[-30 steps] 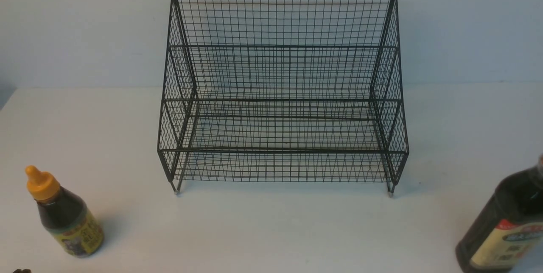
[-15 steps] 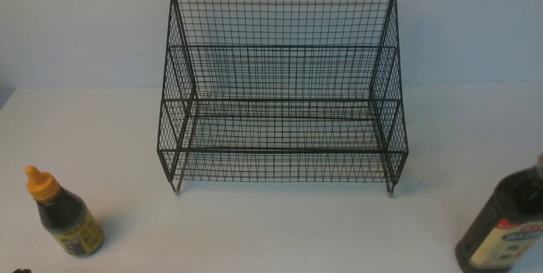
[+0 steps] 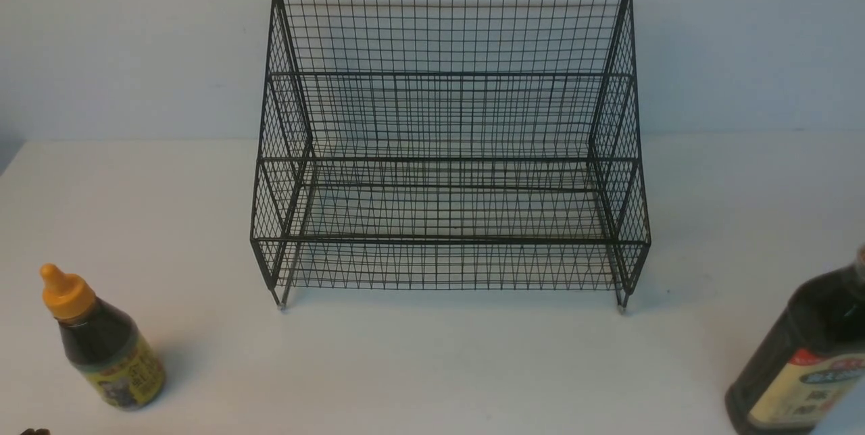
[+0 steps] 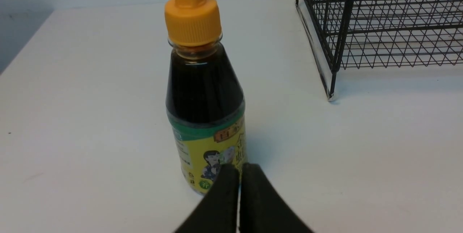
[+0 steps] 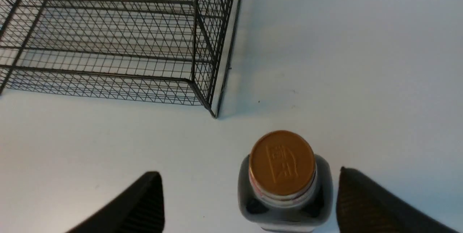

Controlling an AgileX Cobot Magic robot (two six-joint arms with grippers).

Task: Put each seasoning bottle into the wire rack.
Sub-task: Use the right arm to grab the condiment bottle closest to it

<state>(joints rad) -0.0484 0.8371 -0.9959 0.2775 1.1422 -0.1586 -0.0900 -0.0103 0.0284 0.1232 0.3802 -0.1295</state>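
The black wire-mesh stepped rack [image 3: 449,239] sits by the white table's [image 3: 432,367] far edge. The short orange-capped, yellow-labelled dark bottle [image 3: 108,354] stands near the front-left corner, with the left claw [image 4: 238,189] pressed together beside it. The tall tan-capped dark bottle [image 5: 282,162] stands front-right, with the right claw [image 5: 249,172] spread wide over it.

Black wire rack [image 3: 449,151], glossy bottles [image 4: 204,92], matt white table [image 3: 432,367]

White table [image 3: 432,367] filling lower view, matte, a few tiny dark specks [image 5: 259,101] showing twd right edge. Pale blue-grey wall [image 3: 135,50] running along far edge. Dark strip [image 3: 5,148] showing past far-left corner. Small brown bit [image 3: 34,431] peeking at near-left corner, unidentifiable.
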